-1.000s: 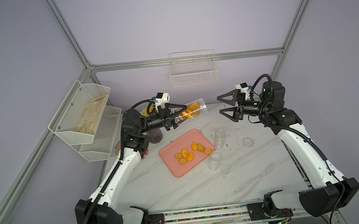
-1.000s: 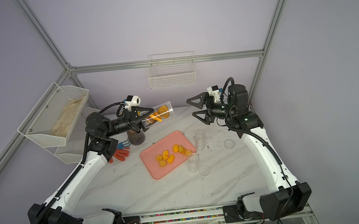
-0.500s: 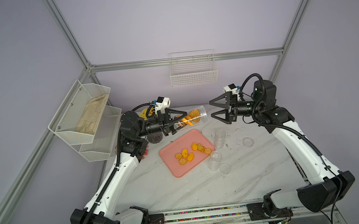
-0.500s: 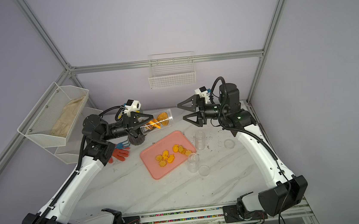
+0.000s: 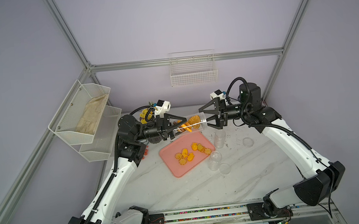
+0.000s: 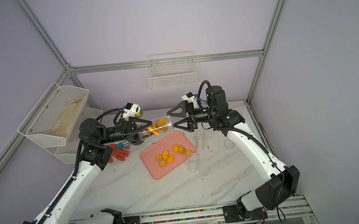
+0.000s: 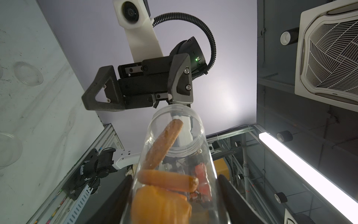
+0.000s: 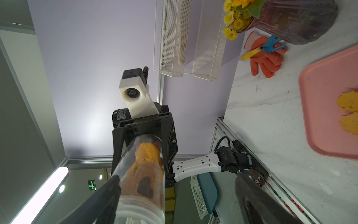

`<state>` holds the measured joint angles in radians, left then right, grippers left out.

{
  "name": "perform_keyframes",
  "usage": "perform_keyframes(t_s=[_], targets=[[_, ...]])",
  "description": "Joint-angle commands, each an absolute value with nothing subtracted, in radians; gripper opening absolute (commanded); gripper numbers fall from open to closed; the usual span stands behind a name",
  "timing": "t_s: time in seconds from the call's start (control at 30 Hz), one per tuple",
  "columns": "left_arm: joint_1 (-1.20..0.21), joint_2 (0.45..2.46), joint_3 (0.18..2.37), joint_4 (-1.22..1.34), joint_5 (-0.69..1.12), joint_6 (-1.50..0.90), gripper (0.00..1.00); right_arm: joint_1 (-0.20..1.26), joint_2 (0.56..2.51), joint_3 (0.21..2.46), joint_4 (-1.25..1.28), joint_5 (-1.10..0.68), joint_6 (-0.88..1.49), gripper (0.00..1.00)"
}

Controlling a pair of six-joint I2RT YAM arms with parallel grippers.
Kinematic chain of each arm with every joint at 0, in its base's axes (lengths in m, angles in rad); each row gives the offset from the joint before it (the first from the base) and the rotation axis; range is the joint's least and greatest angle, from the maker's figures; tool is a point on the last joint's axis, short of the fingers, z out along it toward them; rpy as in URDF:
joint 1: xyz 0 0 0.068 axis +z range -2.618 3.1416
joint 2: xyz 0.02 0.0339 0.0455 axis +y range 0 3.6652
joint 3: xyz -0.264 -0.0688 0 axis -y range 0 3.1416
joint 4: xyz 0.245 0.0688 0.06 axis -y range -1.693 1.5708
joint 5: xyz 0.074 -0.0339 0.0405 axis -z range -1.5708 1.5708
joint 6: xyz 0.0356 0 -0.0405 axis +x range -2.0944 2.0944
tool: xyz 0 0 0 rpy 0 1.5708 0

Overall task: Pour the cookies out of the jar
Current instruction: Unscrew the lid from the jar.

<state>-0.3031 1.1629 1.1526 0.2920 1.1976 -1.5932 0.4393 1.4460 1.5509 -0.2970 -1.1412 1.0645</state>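
Left tool (image 5: 180,127) was clamped on the jar (image 5: 194,128), level above the counter's (image 5: 182,195) back edge, cookies (image 5: 185,125) inside. Right tool (image 5: 204,118) was spread wide around the lid (image 8: 141,210); centring was advised before closing.

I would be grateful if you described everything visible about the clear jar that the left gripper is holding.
The clear jar is a see-through plastic cylinder held almost level in the air above the far edge of the pink tray. The left gripper is shut on its base end; the right gripper, jaws open, straddles its ribbed other end. Orange and brown cookies lie stacked inside. Whether a lid is on cannot be told.
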Motion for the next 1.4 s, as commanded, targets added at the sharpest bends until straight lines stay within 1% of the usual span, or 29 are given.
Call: perform_keyframes(t_s=[0.0,0.2,0.3,0.4,0.47,0.67,1.0,1.17,1.3,1.37], targets=[[-0.301,1.127,1.145,0.212,1.232,-1.506,0.59,0.456,1.435,1.608,-0.314,-1.158,1.053,0.93],[-0.300,1.113,1.138,0.181,1.236,-1.480,0.59,0.455,1.415,1.625,-0.314,-1.133,1.103,0.93],[-0.301,1.115,1.141,0.182,1.234,-1.480,0.59,0.456,1.398,1.623,-0.268,-1.131,1.162,0.93],[-0.300,1.118,1.146,0.187,1.229,-1.481,0.59,0.457,1.380,1.615,-0.326,-1.145,1.157,0.93],[-0.300,1.120,1.150,0.190,1.226,-1.483,0.59,0.456,1.348,1.580,-0.342,-1.152,1.156,0.91],[-0.301,1.115,1.146,0.186,1.227,-1.485,0.59,0.463,1.281,1.485,-0.276,-1.168,1.217,0.88],[-0.301,1.123,1.147,0.190,1.221,-1.484,0.59,0.529,1.293,1.485,-0.261,-1.168,1.222,0.86],[-0.301,1.122,1.144,0.192,1.220,-1.484,0.59,0.542,1.294,1.478,-0.255,-1.164,1.218,0.82],[-0.300,1.122,1.141,0.194,1.218,-1.484,0.59,0.543,1.293,1.467,-0.231,-1.165,1.233,0.74],[-0.301,1.124,1.144,0.193,1.219,-1.483,0.59,0.543,1.291,1.466,-0.216,-1.165,1.241,0.72]])
